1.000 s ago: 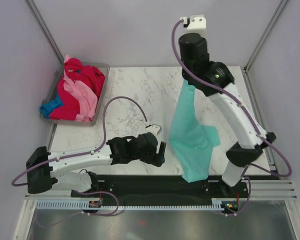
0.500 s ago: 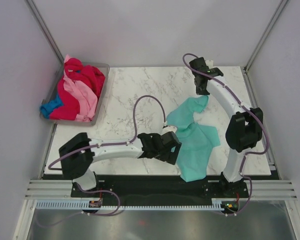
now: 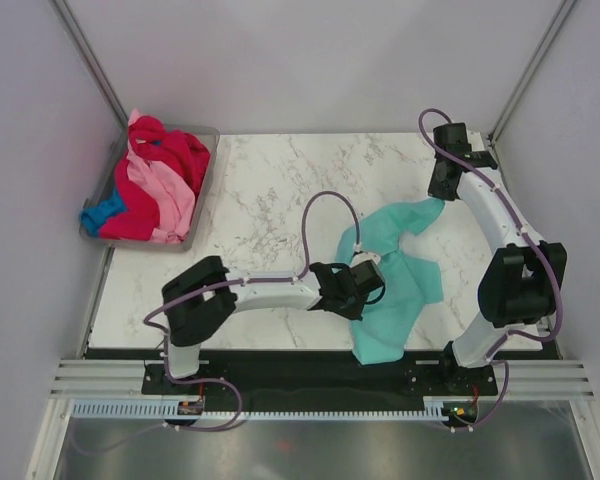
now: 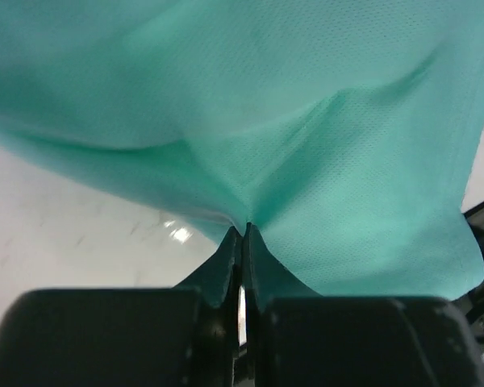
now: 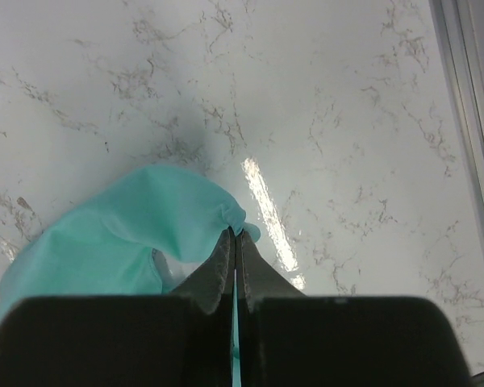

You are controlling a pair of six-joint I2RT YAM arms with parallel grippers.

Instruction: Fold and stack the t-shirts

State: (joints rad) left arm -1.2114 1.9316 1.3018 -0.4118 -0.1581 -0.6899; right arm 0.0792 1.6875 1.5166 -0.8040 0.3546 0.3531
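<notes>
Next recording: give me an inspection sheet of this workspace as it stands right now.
Surface: white marbled table, glossy, no spills seen.
Job's things: teal t-shirt crumpled on the right half, reaching the near edge; red, pink and blue t-shirts heaped in the grey tub at the far left corner.
Clutter: nothing seen.
Grippers: left gripper shut on the teal t-shirt's left edge; right gripper shut on its far corner.
Cables: purple cables loop off both arms.
Surroundings: plain walls, metal frame posts.
</notes>
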